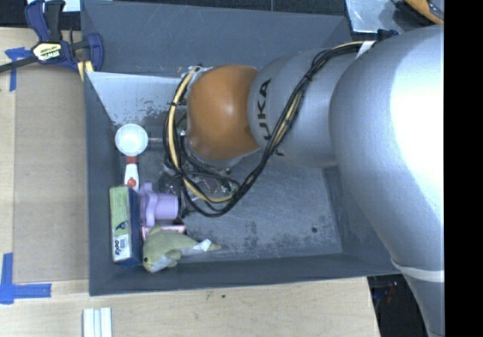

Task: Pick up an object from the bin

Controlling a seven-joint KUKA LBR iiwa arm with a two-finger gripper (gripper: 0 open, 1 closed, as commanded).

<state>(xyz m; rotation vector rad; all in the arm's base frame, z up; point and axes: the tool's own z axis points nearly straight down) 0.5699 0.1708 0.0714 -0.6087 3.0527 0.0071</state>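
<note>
Bin point(226, 34): grey, with sloped walls, so loose things slide to the floor. All 5 things sit bunched in the near-left corner.

Arm point(362, 117) reaches in from the right with the wrist pitched down. The orange cover point(220, 111) faces the camera and hides most of what hangs below it. Cables point(177, 128) loop round the cover's left edge with slack, presumably so the wrist can turn.

Pincer point(202, 183): dark body under the cover, low in the bin, just right of the cluster. Apart or together: cannot tell (tip hidden by cover and cables). Nothing seen in its grip.

Nearest thing: purple piece point(160, 206), blocky, just left of the pincer. It is the likely target, judged by nearness alone.

Around it:
- white cap point(131, 139), farthest back
- red-and-white tube point(130, 176), just below the cap
- green box point(120, 224), lengthwise along the left wall
- yellow-green soft toy point(162, 249), against the near wall

Judgement: pick not yet made. The purple piece is hemmed in on 3 sides, so a neighbour may drag along with it.
</note>
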